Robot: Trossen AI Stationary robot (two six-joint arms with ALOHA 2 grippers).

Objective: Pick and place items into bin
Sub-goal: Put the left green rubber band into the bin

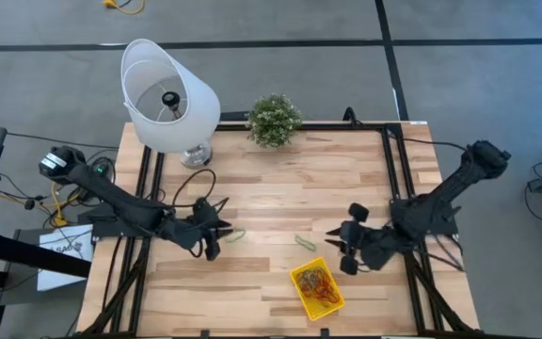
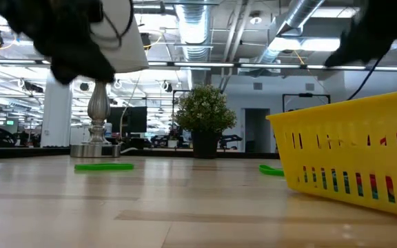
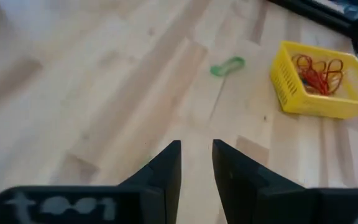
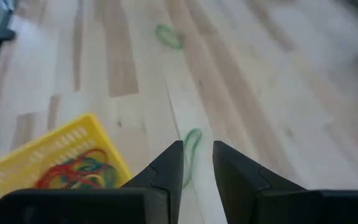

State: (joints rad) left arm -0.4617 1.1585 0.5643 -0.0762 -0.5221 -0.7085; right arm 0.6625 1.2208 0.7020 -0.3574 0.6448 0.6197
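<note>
Most of the work looked done: the bin (image 1: 316, 289) sat near the desk's (image 1: 280, 188) front edge, already holding a tangle of red, orange and green loops (image 3: 316, 70); only two green loops seemed to be left out on the wood. One loop (image 1: 236, 235) lay just beside the left gripper (image 1: 216, 233), well apart from the bin; the other (image 1: 305, 242) lay between the two arms, near the bin's far corner and in front of the right gripper (image 1: 340, 247) — in the right wrist view it ran up to that gripper's tips. Both sets of jaws stood slightly apart with bare wood showing through the gap, clamped on nothing; whether smaller loops hid elsewhere on the desk I could not tell. Two pick-ups and drops probably remained.
</note>
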